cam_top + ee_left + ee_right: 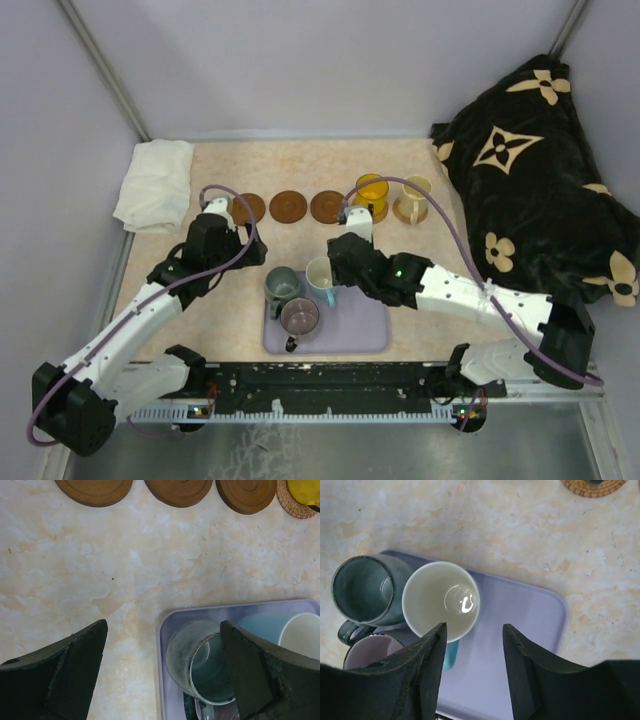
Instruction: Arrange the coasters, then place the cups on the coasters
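Note:
Three bare brown coasters [246,208] [289,206] [327,206] lie in a row at the back. Right of them stand a yellow-orange cup [371,190], on a woven coaster [295,505], and a cream cup [412,200]. The lavender tray [360,325] holds a grey-green cup [281,285], a light-blue cup [320,275] with a white inside, and a mauve cup [299,316]. My left gripper [164,625] hangs open at the tray's left edge, its right finger over the grey-green cup [200,660]. My right gripper [474,635] is open above the tray, its left finger at the near rim of the light-blue cup [441,600].
A folded white cloth [155,185] lies at the back left. A black cushion with tan flowers [540,190] fills the back right. Walls close the table at the back and sides.

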You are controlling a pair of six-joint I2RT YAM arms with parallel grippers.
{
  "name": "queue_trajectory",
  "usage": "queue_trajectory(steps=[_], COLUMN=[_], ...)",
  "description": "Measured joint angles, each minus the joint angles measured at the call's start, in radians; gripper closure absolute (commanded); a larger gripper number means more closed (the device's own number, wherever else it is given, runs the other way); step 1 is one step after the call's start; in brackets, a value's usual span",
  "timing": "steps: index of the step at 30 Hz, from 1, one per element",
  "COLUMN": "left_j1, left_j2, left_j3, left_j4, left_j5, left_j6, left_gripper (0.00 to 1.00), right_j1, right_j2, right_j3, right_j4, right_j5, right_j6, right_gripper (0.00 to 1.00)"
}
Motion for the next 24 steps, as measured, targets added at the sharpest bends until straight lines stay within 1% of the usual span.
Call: queue_trajectory(steps=[4, 10, 13, 19, 24], left_j1=[0.000, 0.000, 0.000, 0.000, 0.000], left_j2=[0.021, 0.041, 0.041, 0.042, 0.042], left_j3=[0.000, 0.000, 0.000, 0.000, 0.000], left_j4=[-0.004, -0.012, -0.013, -0.015, -0.015], left_j5=[-0.005, -0.014, -0.019, -0.022, -0.026], left_j6=[-0.016, -0.026, -0.027, -0.033, -0.034], left_gripper=[0.00, 0.00, 0.00, 0.00, 0.00], right_j1=[0.039, 0.083, 0.105, 0.127, 0.130], right_j2=[0.037, 0.102, 0.114, 0.121, 0.161], right_j3=[0.002, 0.002, 0.004, 0.004, 0.004], right_j4=[-0.018, -0.042, -0.051, -0.069, -0.071], right_j5=[0.000, -0.008, -0.013, -0.037, -0.060], right_j6=[0.045, 0.088, 0.099, 0.113, 0.119], right_gripper=[0.52, 0.46, 0.45, 0.46, 0.48])
